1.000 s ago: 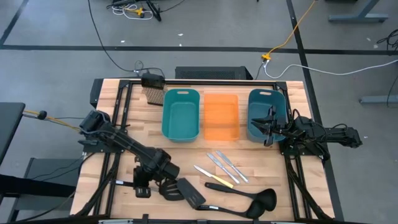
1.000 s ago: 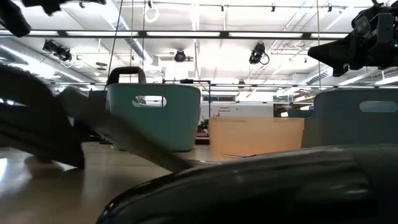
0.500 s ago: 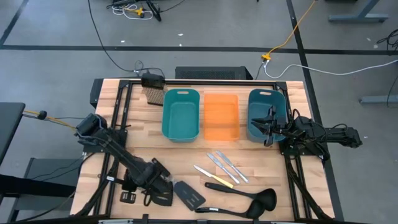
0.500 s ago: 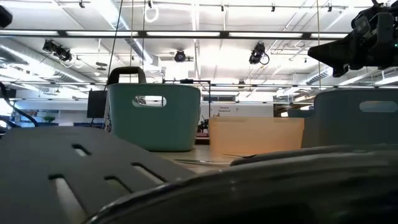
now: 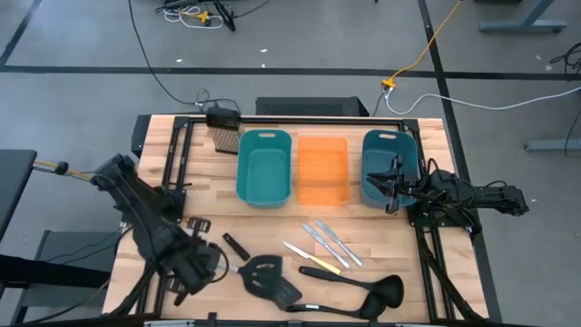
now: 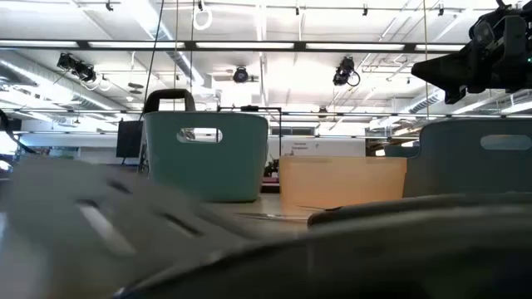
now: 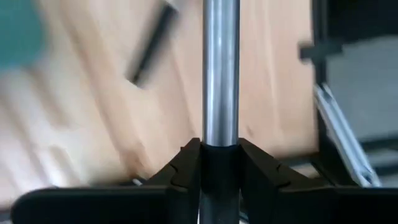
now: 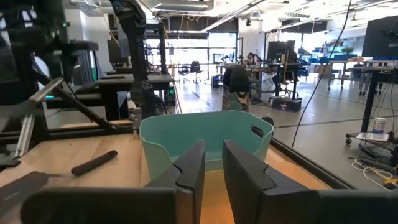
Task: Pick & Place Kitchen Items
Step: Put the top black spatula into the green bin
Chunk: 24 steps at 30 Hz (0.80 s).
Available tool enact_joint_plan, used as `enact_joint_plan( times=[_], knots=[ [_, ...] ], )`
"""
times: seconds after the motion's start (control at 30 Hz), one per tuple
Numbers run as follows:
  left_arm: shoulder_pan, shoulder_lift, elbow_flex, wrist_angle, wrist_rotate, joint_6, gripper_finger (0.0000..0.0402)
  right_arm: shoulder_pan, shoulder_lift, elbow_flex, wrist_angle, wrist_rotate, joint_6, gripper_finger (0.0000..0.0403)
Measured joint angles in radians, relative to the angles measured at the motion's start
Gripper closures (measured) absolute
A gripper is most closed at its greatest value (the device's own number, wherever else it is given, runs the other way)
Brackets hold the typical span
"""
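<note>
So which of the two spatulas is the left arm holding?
The steel-handled spatula: the left gripper is shut on its shiny handle. The other spatula, lying just beyond it towards the ladles, is held by nothing.

Both arms are matte black with chunky, rounded joint housings. The left arm (image 5: pixel 145 218) ends in a blocky wrist; a yellow cable runs off at 9 o'clock of its base. The right arm (image 5: pixel 472 197) is slimmer. The right gripper (image 8: pixel 210 168) has two flat, tapered black fingers.
</note>
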Motion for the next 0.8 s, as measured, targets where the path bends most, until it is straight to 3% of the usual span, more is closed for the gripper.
enact_joint_plan(
  times=[0.27, 0.37, 0.6, 0.8],
  knots=[
    [0.094, -0.037, 0.006, -0.002, -0.584, 0.206, 0.0316, 0.000, 0.000, 0.000, 0.000, 0.000, 0.020, 0.0334],
    [0.158, -0.042, 0.006, 0.018, -0.741, 0.296, 0.0316, 0.000, 0.000, 0.000, 0.000, -0.003, 0.021, 0.0334],
    [0.418, -0.085, 0.005, 0.164, -0.858, 0.579, 0.0316, 0.000, 0.000, 0.000, 0.000, -0.001, 0.020, 0.0334],
    [0.681, -0.110, 0.005, 0.435, -0.962, 0.963, 0.0316, 0.000, 0.000, 0.000, 0.002, 0.000, 0.020, 0.0334]
  ],
)
